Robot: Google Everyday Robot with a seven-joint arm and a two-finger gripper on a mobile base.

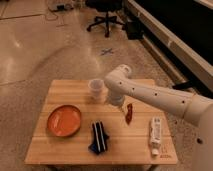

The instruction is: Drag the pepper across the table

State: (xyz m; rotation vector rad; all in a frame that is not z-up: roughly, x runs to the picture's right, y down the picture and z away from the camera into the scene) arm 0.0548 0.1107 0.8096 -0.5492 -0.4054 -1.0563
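The pepper [129, 113] is a small dark red chili lying on the light wooden table [75, 90], right of centre. My white arm reaches in from the right, and the gripper [116, 102] hangs down at its end, just left of the pepper and slightly behind it, close above the table top. The gripper's fingers show below the arm. I cannot tell whether it touches the pepper.
A translucent cup [96, 89] stands just left of the gripper. An orange plate [64, 120] lies at the left, a dark blue striped cloth [99, 137] at front centre, and a white tube [155, 134] at the front right. An office chair stands on the floor behind.
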